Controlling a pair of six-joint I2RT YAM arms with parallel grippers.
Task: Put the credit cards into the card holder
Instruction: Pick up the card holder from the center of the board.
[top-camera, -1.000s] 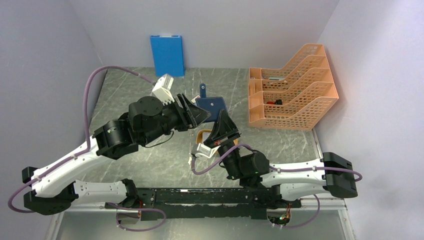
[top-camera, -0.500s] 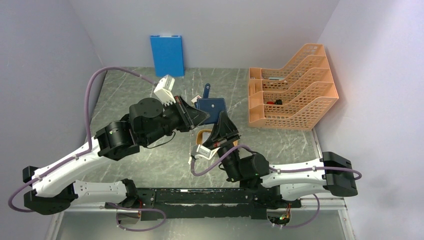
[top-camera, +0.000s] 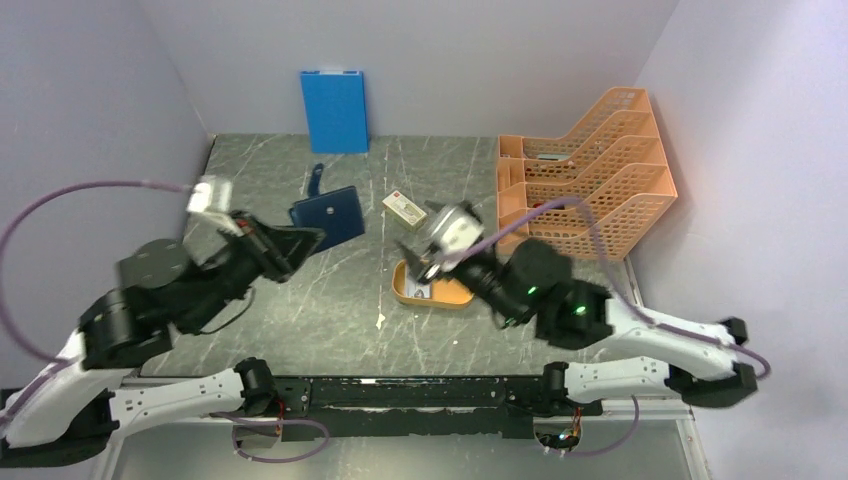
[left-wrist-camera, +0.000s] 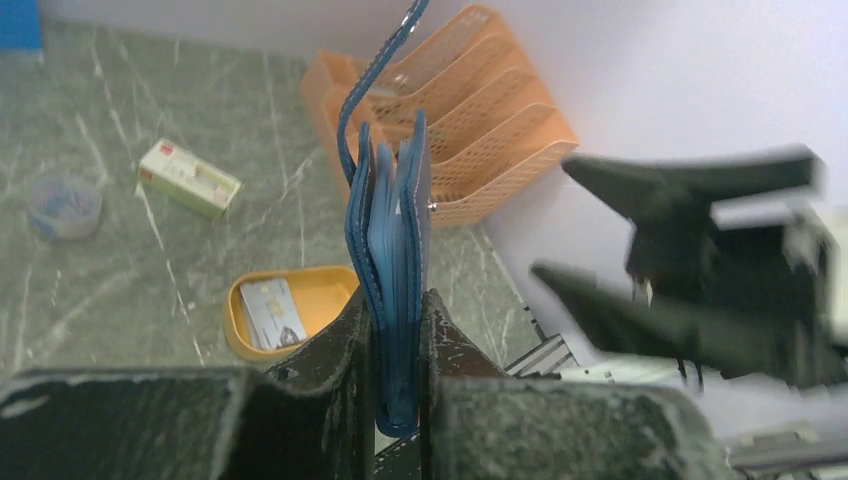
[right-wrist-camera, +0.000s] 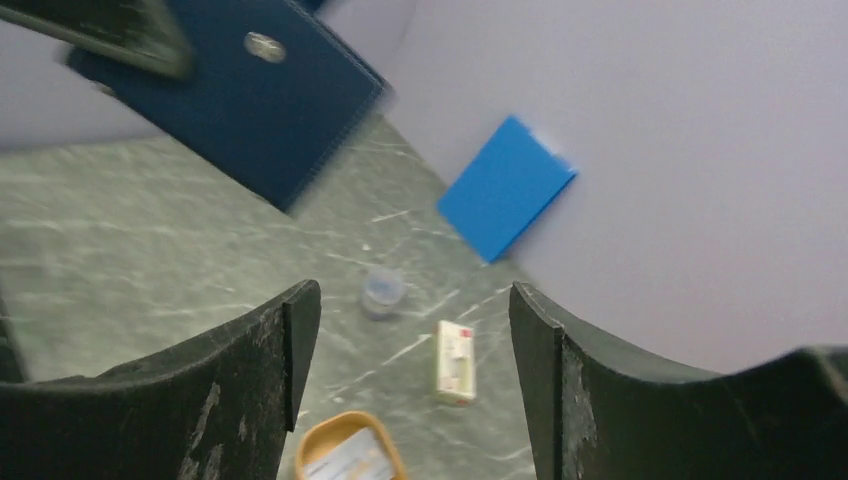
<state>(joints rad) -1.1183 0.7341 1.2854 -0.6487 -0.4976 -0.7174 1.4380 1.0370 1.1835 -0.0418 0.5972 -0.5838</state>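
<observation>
Card holder (left-wrist-camera: 392, 250): dark navy, lifted off the surface (top-camera: 340, 290), lower edge pinched between the pressed-together fingers of the left end effector (left-wrist-camera: 397, 310); strap tab curls upward; left of centre, well apart from the right end effector (right-wrist-camera: 412, 300)
Right end effector: fingers spread wide, nothing between them, above the orange tray (top-camera: 458, 298)
Credit cards: one pale card (left-wrist-camera: 272, 312) lies in the orange tray; whether any sit inside the holder cannot be told
Change from a second ago: both arms then met over the tray around the holder; the left arm has drawn back leftward with it, and the right end effector has opened and rotated
Also present: cream box (top-camera: 405, 207), blue folder (top-camera: 335, 110), orange file rack (top-camera: 585, 190)
Obscured: right arm blurred in the left wrist view; holder smeared in the right wrist view
</observation>
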